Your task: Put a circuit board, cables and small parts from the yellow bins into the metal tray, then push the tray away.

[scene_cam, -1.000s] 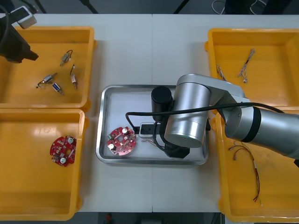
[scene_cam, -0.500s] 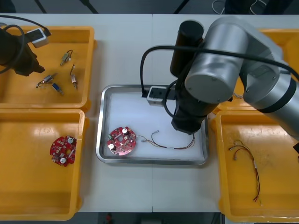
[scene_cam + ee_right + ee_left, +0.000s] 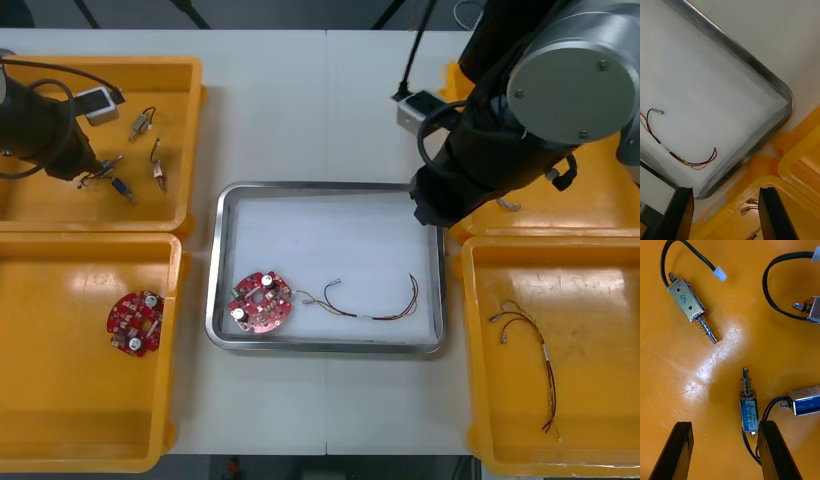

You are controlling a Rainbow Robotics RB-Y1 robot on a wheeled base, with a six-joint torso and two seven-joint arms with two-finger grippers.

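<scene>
i'm holding the left gripper (image 3: 725,425) open, empty, over small metal parts (image 3: 750,409) in the far left bin (image 3: 60,205); the right gripper (image 3: 726,191) is gaping empty above the metal tray's (image 3: 325,187) far right corner, circuit board (image 3: 260,300) and cable (image 3: 370,312) lying inside.

You have 4 yellow bins (image 3: 120,66), orange in the wrist views. The metal tray (image 3: 325,187) has a shiny silver rim and a white floor. The tray's circuit board (image 3: 260,301) and the bin's circuit board (image 3: 135,322) are red with white dots. The cable (image 3: 694,164) is red and yellow. The small metal parts (image 3: 687,302) are black-wired; 1 is marked blue. The left gripper (image 3: 725,425) has black fingers (image 3: 675,453).
</scene>
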